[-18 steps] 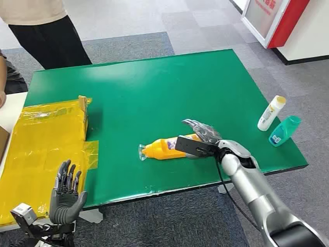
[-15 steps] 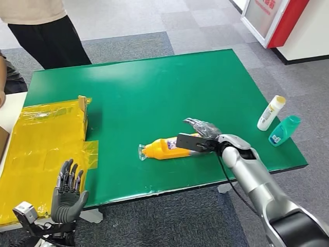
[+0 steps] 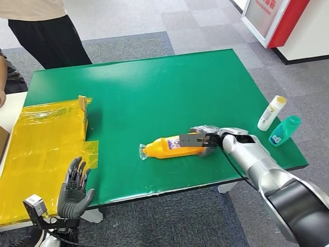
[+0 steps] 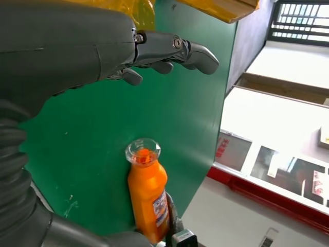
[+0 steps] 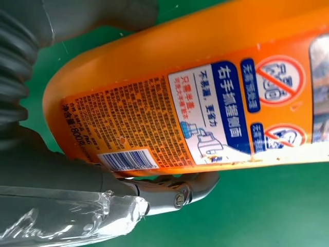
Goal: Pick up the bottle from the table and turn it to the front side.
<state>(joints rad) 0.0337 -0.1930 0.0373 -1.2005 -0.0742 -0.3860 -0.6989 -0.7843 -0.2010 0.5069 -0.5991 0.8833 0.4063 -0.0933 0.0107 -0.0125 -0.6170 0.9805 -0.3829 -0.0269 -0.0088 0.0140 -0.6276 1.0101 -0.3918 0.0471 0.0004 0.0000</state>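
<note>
Fingers (image 5: pixel 182 193) of the right hand (image 3: pixel 207 138) lie along the base end of the orange bottle (image 3: pixel 172 146), one running under its labelled side and the thumb on the other side, so the hand cups the bottle's bottom; whether it truly grips or only touches cannot be told. The bottle lies on its side on the green bench (image 3: pixel 155 87), near the front edge, clear cap pointing toward the yellow-wrapped box (image 3: pixel 42 149). Its back label with barcode faces the right wrist camera. The left hand (image 3: pixel 73 188) hangs off the bench's front edge, fingers apart and holding nothing.

Compared with half a second ago, the right hand has dropped lower and pushed further onto the bottle's base, and the left hand has drifted slightly to the right. The bottle has barely shifted.

A white bottle (image 3: pixel 271 112) and a teal bottle (image 3: pixel 285 129) stand near the bench's right edge.
</note>
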